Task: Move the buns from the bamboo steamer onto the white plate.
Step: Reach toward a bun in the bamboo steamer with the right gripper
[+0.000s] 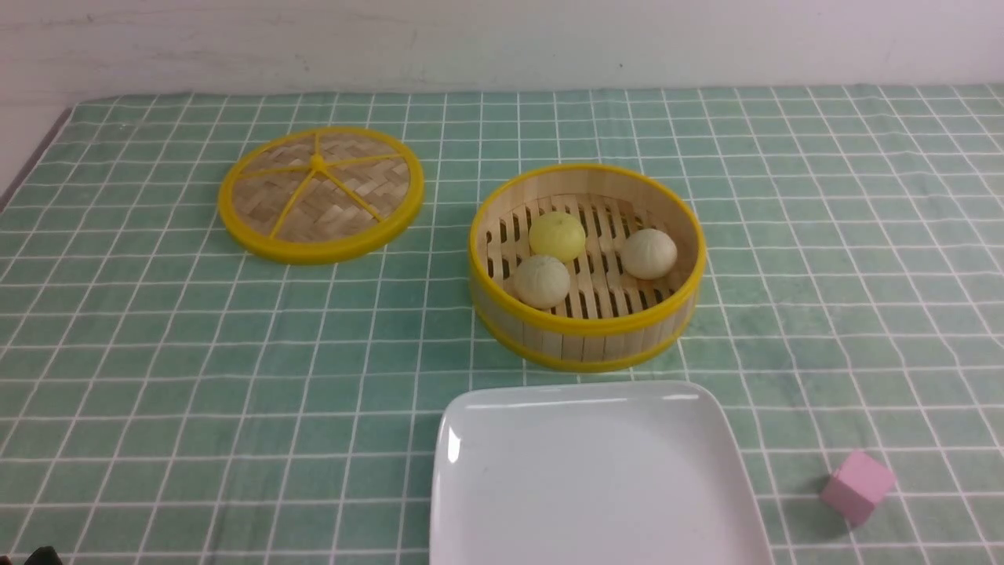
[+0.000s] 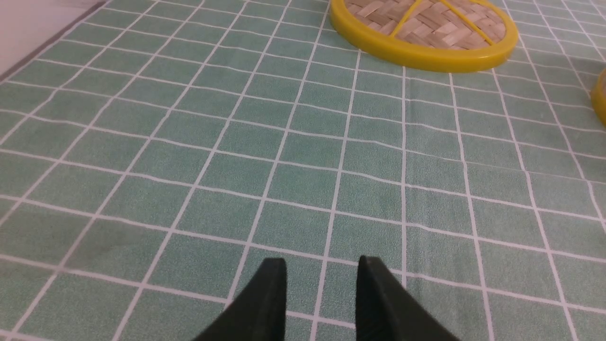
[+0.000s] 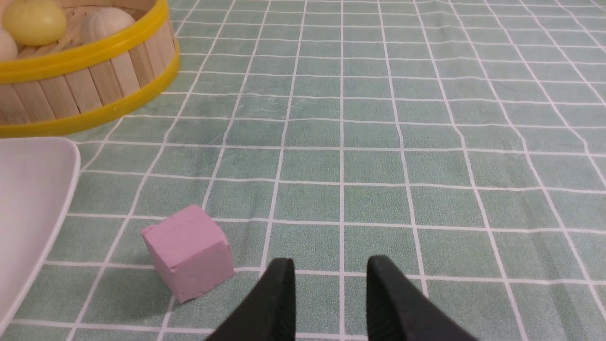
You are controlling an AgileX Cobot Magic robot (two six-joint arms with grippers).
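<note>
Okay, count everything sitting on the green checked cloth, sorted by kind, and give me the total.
buns: 3 (two pale, one yellow)
bamboo steamer: 1
woven lid: 1
white plate: 1
pink cube: 1
Total: 7

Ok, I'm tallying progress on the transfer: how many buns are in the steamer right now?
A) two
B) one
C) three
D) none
C: the yellow bun, the left beige bun and the right beige bun all lie in the steamer, and the plate is bare.
</note>
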